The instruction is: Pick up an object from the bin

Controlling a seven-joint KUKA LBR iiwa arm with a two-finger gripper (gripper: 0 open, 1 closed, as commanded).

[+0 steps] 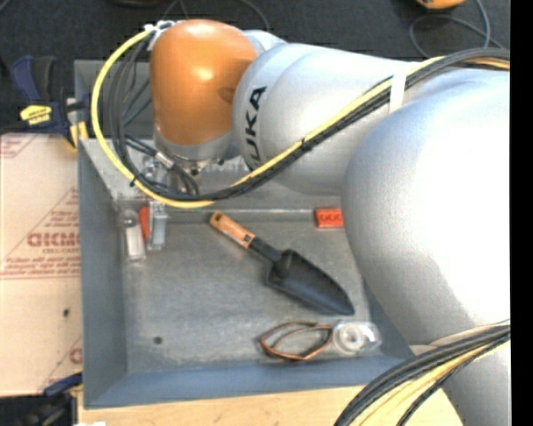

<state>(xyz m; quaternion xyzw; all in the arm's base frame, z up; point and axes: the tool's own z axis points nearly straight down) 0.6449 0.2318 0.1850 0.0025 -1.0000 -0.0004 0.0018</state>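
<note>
Your claw [145,243] hangs low in the bin [102,327], well to the left of the trowel [289,272] and a little farther back than its wooden handle. You can see both fingers [131,236] pointing down with only a narrow gap, and a small red piece [145,218] sits in that gap, pinched between them. The fingertips reach close to the bin floor, near the back left corner.

The trowel lies on the floor at a slant, orange-brown handle toward the claw, dark blade pointing away from it to the front right. Just in front of the blade lies a brown loop of band [293,340], and touching that loop's right end is a small clear roll [355,335]. Behind the blade, against the back wall, rests a small orange block [329,217]. All of these lie apart from the claw.
</note>
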